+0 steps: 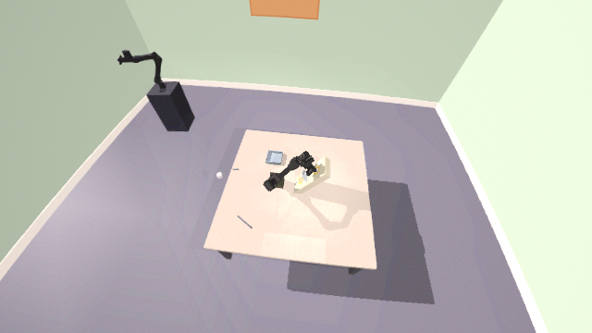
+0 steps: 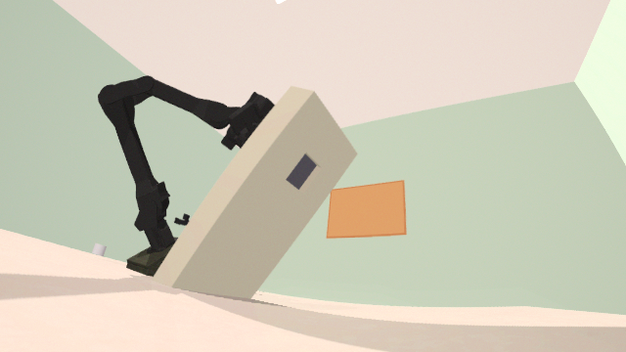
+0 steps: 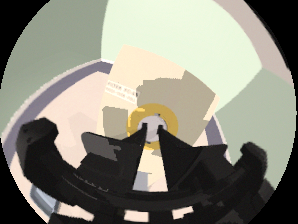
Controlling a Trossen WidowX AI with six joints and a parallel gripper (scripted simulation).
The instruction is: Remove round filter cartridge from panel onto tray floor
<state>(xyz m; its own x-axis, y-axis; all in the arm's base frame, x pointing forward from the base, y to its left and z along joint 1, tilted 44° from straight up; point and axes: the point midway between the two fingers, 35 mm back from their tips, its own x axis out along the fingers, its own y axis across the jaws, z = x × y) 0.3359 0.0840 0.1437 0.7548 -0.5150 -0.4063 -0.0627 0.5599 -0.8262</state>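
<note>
- While the filter cartridge (image 3: 153, 123) is still to be extracted, its pale round face is seen in the service panel (image 1: 327, 169) (image 2: 227, 210) (image 3: 131, 65), inside a yellow ring (image 3: 172, 122). Full seating depth can't be judged.
- Two small dark marks are visible at the edge of the face; they may be the slots, but this can't be confirmed.
- The gripper (image 1: 314, 171) (image 2: 249, 117) (image 3: 153, 129) is brought up to the face, with its tips a narrow gap apart. Nothing is grasped; fingers are parted, neither clenched nor spread wide. Contact or slot entry can't be told.
- Step in hand, as judged: alignment of the tips with the slots. Removal looks not yet done.
- Next move: tips to be seated in both slots, then the cartridge to be freed. Whether a straight pull or a twist first is needed isn't shown. Pull should be kept along the panel's normal, since the panel is tilted.
- Risk: if the tips are off the slots, the face may just be skated over or the cartridge jammed in its bore.
- Containers: the panel is stood on the table (image 1: 287, 213), with the cartridge held in it. A dark rectangular opening (image 2: 301, 171) is seen in its back; no contents can be made out.
- The blue-grey tray (image 1: 275, 164) is set apart from the panel, on the same table. No cartridge is seen in it; its floor is left for the final set-down and release.
</note>
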